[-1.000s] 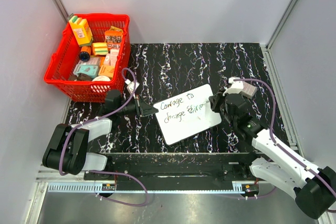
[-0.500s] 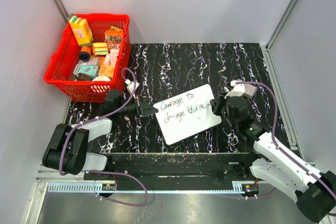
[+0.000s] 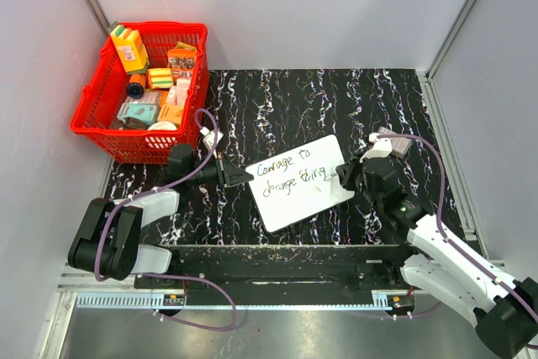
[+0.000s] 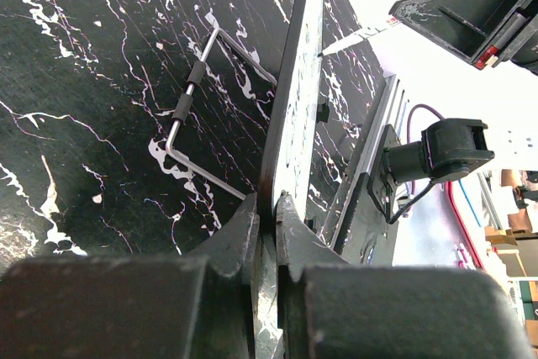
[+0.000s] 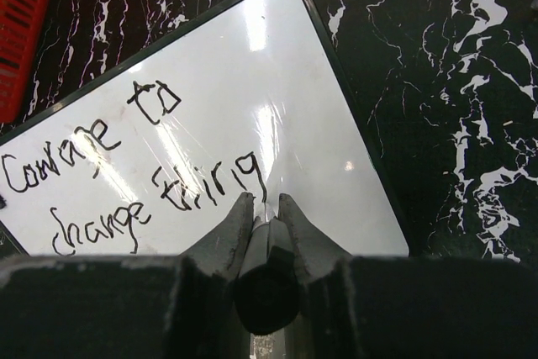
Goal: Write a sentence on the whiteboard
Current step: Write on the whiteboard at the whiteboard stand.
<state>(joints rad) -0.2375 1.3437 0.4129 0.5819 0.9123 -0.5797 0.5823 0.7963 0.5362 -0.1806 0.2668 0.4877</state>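
The whiteboard (image 3: 296, 199) lies at an angle in the middle of the black marbled table. The sentence (image 3: 290, 176) reads "Courage to" above "change thing" (image 5: 160, 195) in dark marker. My left gripper (image 3: 245, 177) is shut on the board's left edge (image 4: 301, 98), its fingertips (image 4: 267, 208) pinching the thin rim. My right gripper (image 3: 341, 176) is shut on a dark marker (image 5: 269, 262) held between its fingers (image 5: 266, 201). The marker's tip rests on the board just below the tail of the "g". Seen from the left wrist, the marker's pale tip (image 4: 351, 38) touches the board's face.
A red basket (image 3: 94, 115) with several small packages stands at the back left. A bent wire stand (image 4: 197, 81) sits behind the board. Grey walls close in the table on the left, back and right. A metal rail (image 3: 269, 258) runs along the near edge.
The right gripper has shifted slightly toward me and right with the marker. The second line has gained strokes at its end, now finishing in a "g". The left gripper has not moved.
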